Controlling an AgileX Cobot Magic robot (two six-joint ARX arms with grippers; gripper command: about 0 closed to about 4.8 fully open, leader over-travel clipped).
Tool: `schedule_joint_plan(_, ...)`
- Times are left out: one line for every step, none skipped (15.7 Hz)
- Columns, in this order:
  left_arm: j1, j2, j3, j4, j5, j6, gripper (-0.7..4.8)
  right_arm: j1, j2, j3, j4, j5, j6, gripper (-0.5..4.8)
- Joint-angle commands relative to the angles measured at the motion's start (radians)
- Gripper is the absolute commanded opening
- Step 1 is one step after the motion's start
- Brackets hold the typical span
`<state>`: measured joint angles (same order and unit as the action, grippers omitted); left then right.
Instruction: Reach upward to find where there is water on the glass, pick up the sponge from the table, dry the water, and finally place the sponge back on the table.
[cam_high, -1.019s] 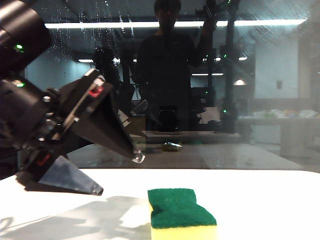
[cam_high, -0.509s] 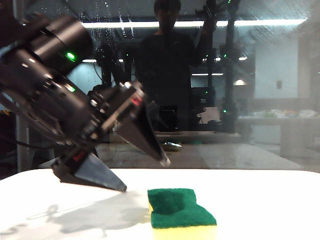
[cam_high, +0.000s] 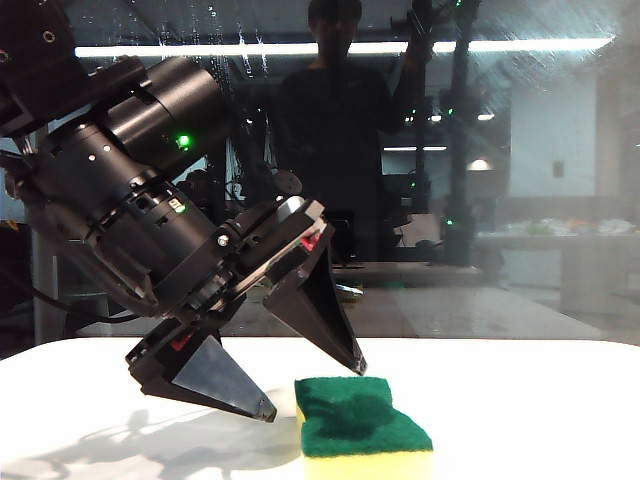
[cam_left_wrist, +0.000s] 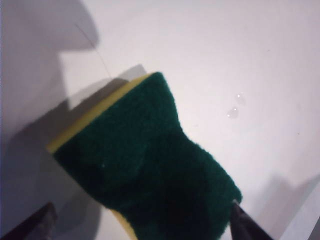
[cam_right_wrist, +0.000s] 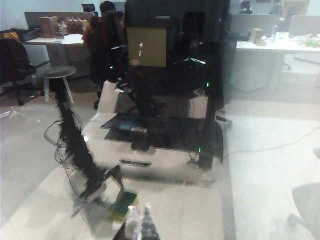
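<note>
The sponge (cam_high: 364, 428) lies on the table (cam_high: 540, 400), at five o'clock from the left end effector (cam_high: 312, 388), wide open and empty. The right end effector (cam_right_wrist: 140, 220) is farther; shut and empty.

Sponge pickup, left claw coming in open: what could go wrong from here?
1. In the exterior view the left claw is open and tilted, one fingertip above the sponge, the other beside it near the table; closing may pinch only a corner.
2. The lower fingertip could scrape the table or push the sponge aside.
3. The right claw looks shut near the glass; no conflict visible.
</note>
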<state>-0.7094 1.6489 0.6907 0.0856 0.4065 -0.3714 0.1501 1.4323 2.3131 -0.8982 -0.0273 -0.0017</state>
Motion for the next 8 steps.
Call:
schedule_joint_plan(-0.008,0.004,0.006,0.005,-0.003,0.004,4.79,0.0,-0.002,0.005,0.013,-0.001,-0.003,-0.06)
schedule_joint_plan(-0.01,0.004,0.007,0.005,-0.002,0.002,4.79,0.0,-0.002,0.005,0.013,-0.001,-0.003,-0.06)
schedule_joint_plan(-0.014,0.004,0.007,0.005,-0.002,0.0,4.79,0.0,-0.002,0.005,0.013,-0.001,-0.003,-0.06)
schedule_joint_plan(-0.018,0.004,0.007,0.006,-0.002,0.0,4.73,0.0,-0.002,0.005,0.013,-0.001,-0.003,-0.06)
schedule_joint_plan(-0.019,0.004,0.007,0.007,-0.003,0.0,4.44,0.0,-0.001,0.005,0.013,-0.001,-0.003,-0.06)
schedule_joint_plan(-0.019,0.01,0.007,0.013,-0.002,0.0,4.25,0.0,-0.001,0.005,0.013,-0.001,-0.003,-0.06)
schedule_joint_plan(-0.019,0.024,0.007,0.011,-0.002,-0.004,4.25,0.0,0.002,0.005,0.013,-0.001,-0.003,-0.06)
schedule_joint_plan(-0.019,0.042,0.007,0.009,0.002,-0.008,4.25,0.0,0.003,0.005,0.012,-0.001,-0.003,-0.06)
